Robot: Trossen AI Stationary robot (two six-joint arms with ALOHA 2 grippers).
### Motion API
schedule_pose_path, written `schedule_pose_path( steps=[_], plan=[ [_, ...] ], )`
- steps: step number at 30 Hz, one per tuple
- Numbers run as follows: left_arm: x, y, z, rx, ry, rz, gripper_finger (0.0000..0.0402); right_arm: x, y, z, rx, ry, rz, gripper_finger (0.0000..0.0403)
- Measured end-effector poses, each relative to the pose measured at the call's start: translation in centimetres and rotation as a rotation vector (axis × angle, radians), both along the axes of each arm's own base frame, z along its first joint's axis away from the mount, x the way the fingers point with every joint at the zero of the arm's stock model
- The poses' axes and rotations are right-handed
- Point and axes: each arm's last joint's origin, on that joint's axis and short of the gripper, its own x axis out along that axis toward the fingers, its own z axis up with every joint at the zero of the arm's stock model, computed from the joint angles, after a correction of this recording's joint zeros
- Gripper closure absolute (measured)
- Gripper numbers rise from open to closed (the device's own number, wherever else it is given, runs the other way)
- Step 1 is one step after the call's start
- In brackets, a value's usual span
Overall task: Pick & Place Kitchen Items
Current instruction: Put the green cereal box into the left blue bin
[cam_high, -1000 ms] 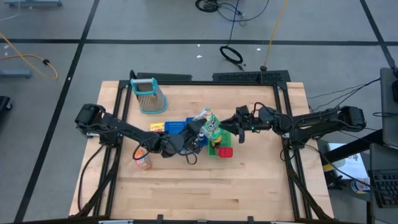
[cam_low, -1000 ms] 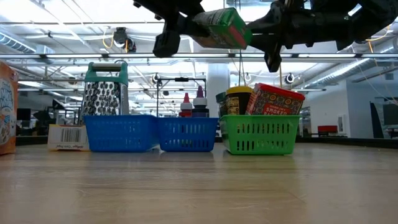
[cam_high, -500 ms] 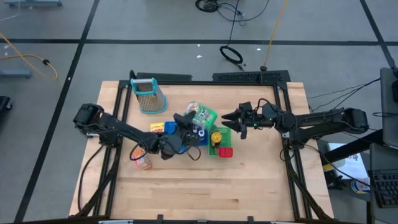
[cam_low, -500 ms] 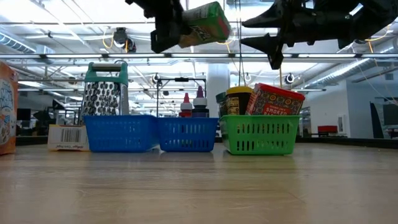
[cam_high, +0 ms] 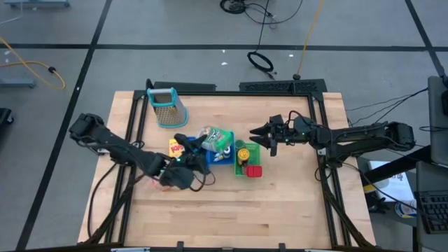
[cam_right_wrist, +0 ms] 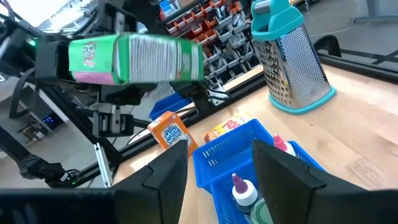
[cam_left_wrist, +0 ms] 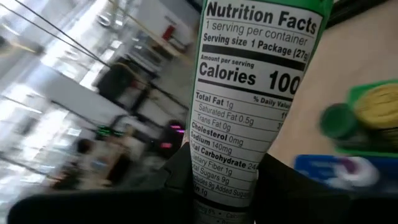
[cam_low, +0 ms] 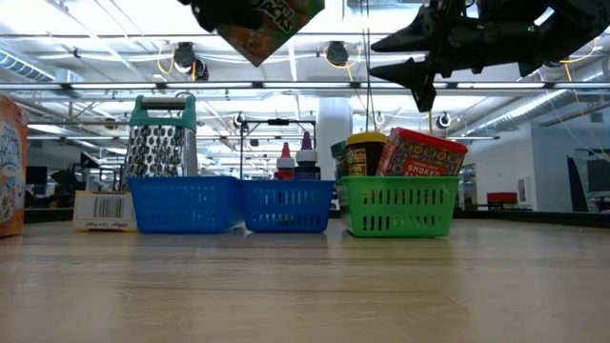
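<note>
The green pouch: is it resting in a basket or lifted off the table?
Lifted. The left pincer grips the green pouch by one end, and in the low view it hangs high above the blue basket.

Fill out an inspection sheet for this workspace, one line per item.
Surface: wooden table, items grouped mid-table.
Job's things: green pouch held in the air; yellow-lidded jar and red block in the green tray; small bottles in a blue tray; yellow box and orange packet on the table.
Clutter: grater, upright at the back.
Tools: left tool shut on the green pouch, over the blue tray; right tool open, empty, raised beside the green tray.
Cables: black coil and yellow cable on the floor, off the table.
Surroundings: shelving and ceiling lights; no person seen.
</note>
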Motion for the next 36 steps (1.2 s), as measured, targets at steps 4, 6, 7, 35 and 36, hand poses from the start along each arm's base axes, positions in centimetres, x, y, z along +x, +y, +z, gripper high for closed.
schedule_pose_path(
  steps=[4, 6, 7, 35, 36],
  plan=[
    [-1.7, 0.3, -0.8, -0.207, -0.021, -0.044, 0.0301, 0.0, 0.0, 0.0, -0.006, -0.001, 0.000, 0.0231],
    [-2.3, 0.5, -1.3, -0.274, -0.023, -0.019, 0.0300, 0.0, 0.0, 0.0, -0.014, -0.001, 0.000, 0.0231],
    [-2.6, 0.6, -1.6, -0.288, -0.014, 0.000, 0.0300, 0.0, 0.0, 0.0, -0.015, -0.002, 0.000, 0.0231],
    [-8.4, 1.1, -7.2, -0.653, -0.090, -0.254, 0.0300, 0.0, 0.0, 0.2, -0.018, -0.015, 0.000, 0.0235],
    [-8.8, 1.2, -7.3, -0.657, -0.108, -0.269, 0.0300, 0.0, 0.0, 0.2, -0.018, -0.015, 0.000, 0.0234]
  ],
)
